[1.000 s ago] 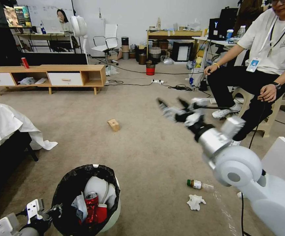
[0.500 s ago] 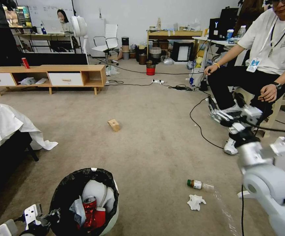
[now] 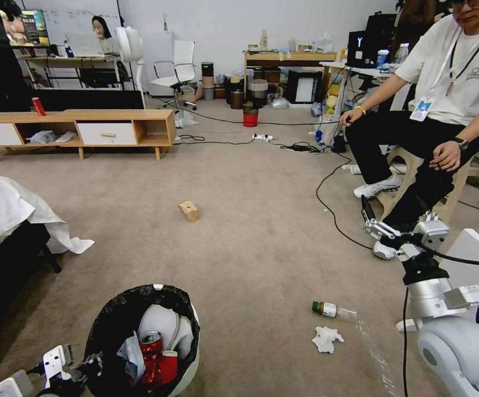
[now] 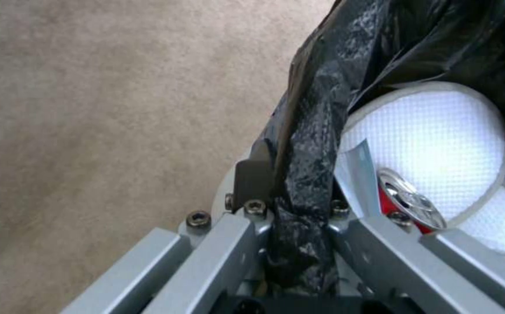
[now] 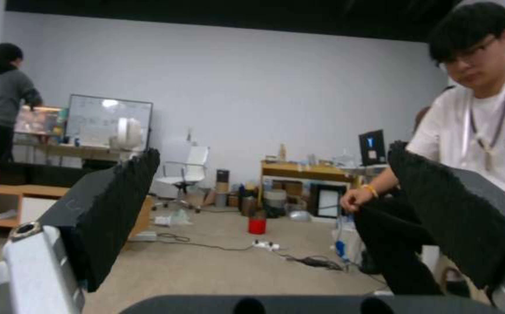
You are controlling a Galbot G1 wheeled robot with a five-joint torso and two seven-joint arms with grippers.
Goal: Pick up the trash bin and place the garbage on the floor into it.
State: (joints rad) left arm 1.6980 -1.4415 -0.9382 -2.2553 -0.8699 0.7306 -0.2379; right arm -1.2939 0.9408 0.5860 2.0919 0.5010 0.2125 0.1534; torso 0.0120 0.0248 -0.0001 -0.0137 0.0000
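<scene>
Clamping the trash bin [image 3: 187, 366] rim, left tool [image 4: 290, 209] holds the bin with cans and tissue inside (right tool [image 5: 276, 226] gapes empty).

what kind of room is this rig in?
Likely a lab or office dressed as a living space: carpeted floor crossed by cables, a low wooden TV cabinet, a white-sheeted bed, and cluttered desks with a whiteboard behind.

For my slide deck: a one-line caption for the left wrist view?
Left tool pinching the trash bin by its bag-lined rim above the floor.
</scene>
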